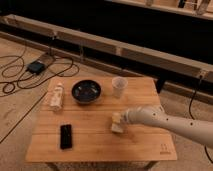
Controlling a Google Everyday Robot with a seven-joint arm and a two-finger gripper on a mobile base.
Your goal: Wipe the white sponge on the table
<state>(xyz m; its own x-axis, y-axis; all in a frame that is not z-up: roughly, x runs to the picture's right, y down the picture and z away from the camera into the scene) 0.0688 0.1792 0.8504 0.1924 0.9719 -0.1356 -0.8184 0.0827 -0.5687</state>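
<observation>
The white sponge point(117, 123) is a small cream block lying on the light-wood table point(90, 142), right of centre. My gripper point(123, 119) comes in from the right on a white arm and sits right at the sponge, pressing it onto the tabletop. The arm hides the sponge's right side.
A dark bowl point(86, 91) and a translucent cup point(118, 86) stand at the back of the table. A white labelled bottle point(56, 96) lies at the left. A black phone point(65, 136) lies front left. Cables and a dark box point(36, 67) lie on the floor at left.
</observation>
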